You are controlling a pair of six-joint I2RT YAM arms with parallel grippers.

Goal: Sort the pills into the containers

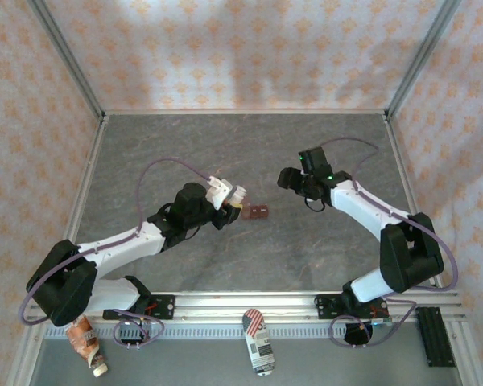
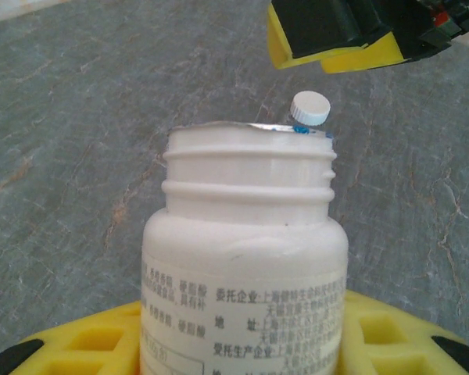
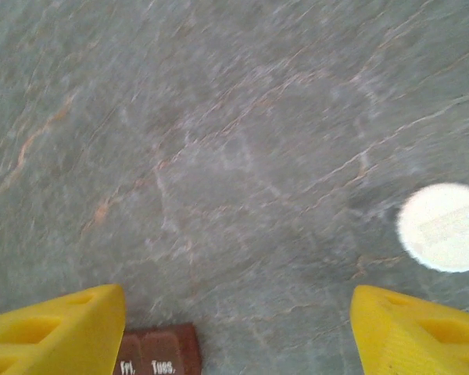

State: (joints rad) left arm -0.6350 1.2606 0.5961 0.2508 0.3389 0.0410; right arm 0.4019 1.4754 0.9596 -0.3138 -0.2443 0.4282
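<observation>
My left gripper (image 1: 228, 203) is shut on a white pill bottle (image 1: 238, 194), held tilted just left of the containers (image 1: 258, 212), a small red-brown strip on the table. In the left wrist view the bottle (image 2: 246, 258) stands between the yellow fingers (image 2: 86, 344); its cap is off and a foil edge shows at the mouth. The white cap (image 2: 310, 107) lies on the table beyond it, under my right gripper (image 2: 352, 35). My right gripper (image 3: 238, 332) is open with nothing between its fingers, with the cap (image 3: 443, 227) at right and the containers (image 3: 160, 351) at lower left. The pills are out of view.
Patterned walls with metal posts close in the grey stone table (image 1: 225, 145) on three sides. Past the front rail lie an orange-brown tube (image 1: 86, 342), a flag-printed tube (image 1: 259, 342) and a black block (image 1: 435, 334).
</observation>
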